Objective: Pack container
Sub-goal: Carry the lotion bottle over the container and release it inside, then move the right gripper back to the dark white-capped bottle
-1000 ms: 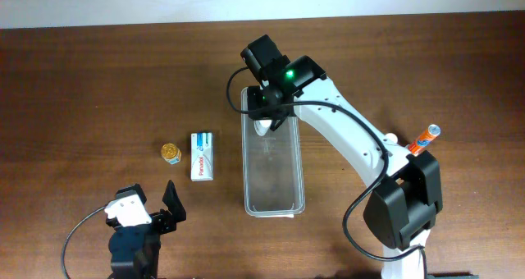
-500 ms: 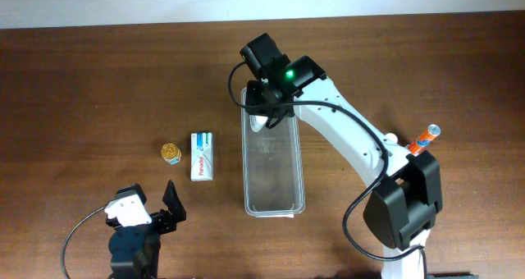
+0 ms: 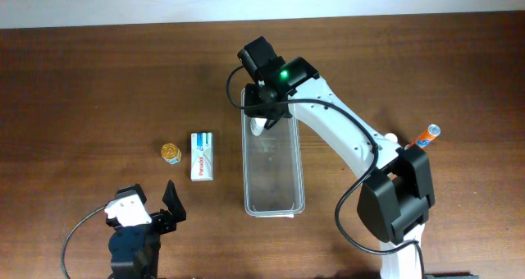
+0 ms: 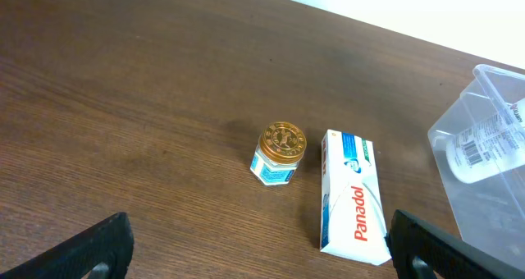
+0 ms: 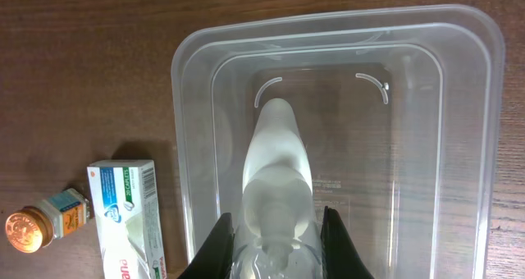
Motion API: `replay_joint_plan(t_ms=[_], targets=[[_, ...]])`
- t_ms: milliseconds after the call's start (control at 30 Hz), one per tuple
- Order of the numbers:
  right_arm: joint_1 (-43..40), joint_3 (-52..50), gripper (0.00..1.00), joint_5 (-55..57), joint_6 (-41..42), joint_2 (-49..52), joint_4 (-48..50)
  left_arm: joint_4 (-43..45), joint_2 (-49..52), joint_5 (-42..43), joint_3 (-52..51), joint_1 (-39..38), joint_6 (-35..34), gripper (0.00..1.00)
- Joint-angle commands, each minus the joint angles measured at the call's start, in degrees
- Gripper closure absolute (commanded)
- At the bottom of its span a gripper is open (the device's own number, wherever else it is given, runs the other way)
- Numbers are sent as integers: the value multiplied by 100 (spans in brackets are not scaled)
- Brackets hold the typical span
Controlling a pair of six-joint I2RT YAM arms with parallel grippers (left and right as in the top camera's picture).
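Right jaws over clear, rimmed container (image 5: 428, 166)

In the right wrist view, the bottle (image 5: 277, 172) and the box (image 5: 127, 221) run off the bottom edge. In the left wrist view, the right edge cuts the container (image 4: 472, 197); the label inside it is unreadable.
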Motion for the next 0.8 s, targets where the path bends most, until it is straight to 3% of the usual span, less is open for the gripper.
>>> replay_joint_plan(t_ms=[0, 100, 533, 767], targets=[[4, 68, 83, 46, -79, 33, 13, 13, -42, 42, -26, 24, 9, 1], [4, 68, 60, 48, -79, 33, 15, 11, -42, 42, -26, 24, 9, 1], [-7, 103, 48, 33, -883, -721, -63, 13, -42, 42, -26, 24, 9, 1], [-229, 103, 27, 772, -1047, -1661, -962, 11, -42, 42, -26, 24, 9, 1]])
